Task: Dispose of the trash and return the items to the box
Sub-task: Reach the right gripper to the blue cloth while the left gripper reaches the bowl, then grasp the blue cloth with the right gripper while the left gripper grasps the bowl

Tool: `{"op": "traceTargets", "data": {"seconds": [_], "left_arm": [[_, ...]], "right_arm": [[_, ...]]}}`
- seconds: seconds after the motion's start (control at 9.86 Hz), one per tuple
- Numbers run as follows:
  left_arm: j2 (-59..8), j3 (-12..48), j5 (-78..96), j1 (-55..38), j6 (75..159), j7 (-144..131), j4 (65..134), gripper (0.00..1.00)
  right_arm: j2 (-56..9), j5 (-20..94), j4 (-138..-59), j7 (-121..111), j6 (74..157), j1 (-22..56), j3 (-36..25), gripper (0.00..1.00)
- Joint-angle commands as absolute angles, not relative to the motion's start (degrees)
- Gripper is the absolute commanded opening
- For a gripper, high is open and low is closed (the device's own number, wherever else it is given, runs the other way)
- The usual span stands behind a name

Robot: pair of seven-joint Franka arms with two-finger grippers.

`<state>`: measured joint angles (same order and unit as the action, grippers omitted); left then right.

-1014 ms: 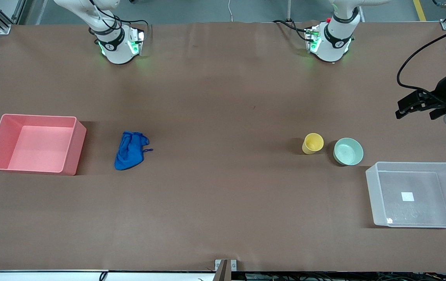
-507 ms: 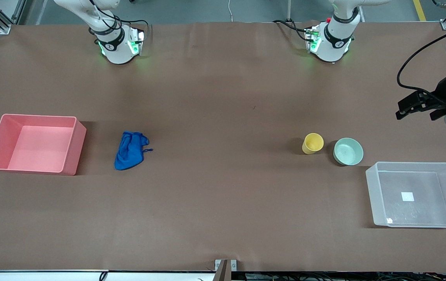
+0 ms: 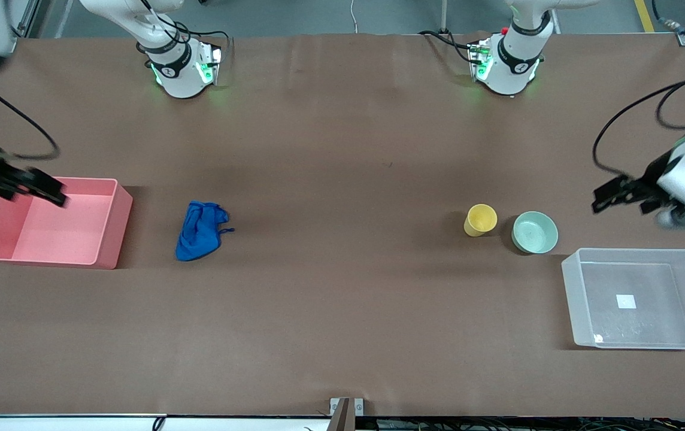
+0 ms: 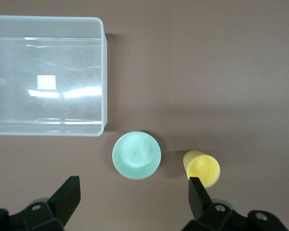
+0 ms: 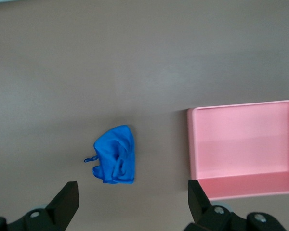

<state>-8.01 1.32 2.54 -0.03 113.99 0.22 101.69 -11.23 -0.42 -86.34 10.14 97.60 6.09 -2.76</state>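
The blue cloth wad (image 3: 200, 231) lies on the table beside the pink bin (image 3: 110, 230); it also shows in the right wrist view (image 5: 116, 161). The yellow cup (image 3: 481, 219) and the mint-green bowl (image 3: 535, 231) stand side by side next to the clear box (image 3: 570, 293), which is empty but for its white label. My left gripper (image 3: 603, 199) hangs open over bare table beside the bowl, toward the left arm's end. Its wrist view (image 4: 134, 195) shows bowl (image 4: 136, 155), cup (image 4: 202, 168) and box (image 4: 104, 77). My right gripper (image 3: 55, 193) hangs open and empty over the pink bin's rim; in its wrist view (image 5: 133, 197) it holds nothing.
The pink bin is empty and sits at the right arm's end of the table; its wall shows in the right wrist view (image 5: 192, 144). Both arm bases stand along the table's back edge. Brown table surface lies between the wad and the cup.
My right gripper has swung into view over the pink bin. My left gripper has moved down and in toward the bowl. Wad, cup, bowl and bins have not moved.
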Motion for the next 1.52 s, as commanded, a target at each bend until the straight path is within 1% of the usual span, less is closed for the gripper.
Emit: {"op": "traceTargets", "data": {"seconds": [0.0, 0.1, 0.3, 0.51, 0.61, 0.71, 0.81, 0.91, 1.01, 1.12, 1.22, 1.32, 1.42], "left_arm": [[-11.67, 1.41, 3.16, 0.35, 126.77, 1.23, 111.76, 0.98], [-14.13, 1.41, 3.08, 0.53, 131.09, 1.23, 114.15, 0.98], [-16.69, 1.41, 2.81, 0.62, 139.7, 1.23, 120.64, 0.98], [-18.01, 1.32, 2.72, 0.79, 141.5, 1.32, 124.09, 0.98], [-18.89, 1.32, 2.72, 0.97, 142.81, 1.32, 125.49, 0.98], [-19.59, 1.32, 2.72, 1.05, 145.17, 1.32, 126.9, 0.98], [-20.82, 1.32, 2.72, 2.1, 146.59, 1.32, 127.44, 0.98], [-21.87, 1.32, 2.64, 2.46, 147.21, 1.32, 127.44, 0.98], [-22.41, 1.32, 2.64, 2.46, 147.22, 1.49, 127.44, 0.98], [-22.59, 1.23, 2.64, 2.72, 147.22, 1.58, 127.53, 0.98], [-23.11, 1.32, 2.64, 3.16, 147.22, 1.58, 127.44, 0.98], [-23.64, 1.32, 2.64, 3.25, 147.3, 1.58, 127.44, 0.98], [-23.64, 1.32, 2.64, 3.25, 147.3, 1.58, 127.44, 0.98]], "right_arm": [[-13.01, -0.79, -97.84, 13.25, 108.73, 8.86, -3.16, 1.0], [-13.09, -0.7, -105.74, 13.36, 117.6, 9.22, -3.16, 1.0], [-15.54, -0.7, -116.75, 13.36, 130.98, 10.11, -3.16, 1.0], [-18.19, -0.7, -123.98, 13.54, 141.72, 12.12, -3.25, 1.0], [-19.76, -0.62, -126.36, 13.71, 145.77, 12.04, -3.16, 1.0], [-20.38, -0.62, -128.39, 15.45, 148.94, 13.87, -3.25, 0.99], [-20.65, -0.62, -129.8, 17.56, 151.06, 15.37, -3.25, 0.91], [-21.09, -0.62, -131.03, 17.58, 154.39, 14.51, -3.25, 0.8], [-21.53, -0.62, -132.09, 17.58, 156.42, 14.15, -3.25, 0.56], [-21.62, -0.62, -132.62, 17.4, 157.32, 14.32, -3.25, 0.15], [-21.62, -0.62, -132.8, 17.49, 157.5, 13.89, -3.34, 0.06], [-21.62, -0.62, -132.72, 17.66, 157.33, 12.49, -3.25, 0.02], [-21.62, -0.62, -132.63, 17.84, 156.63, 12.65, -3.25, 0.01]]}}
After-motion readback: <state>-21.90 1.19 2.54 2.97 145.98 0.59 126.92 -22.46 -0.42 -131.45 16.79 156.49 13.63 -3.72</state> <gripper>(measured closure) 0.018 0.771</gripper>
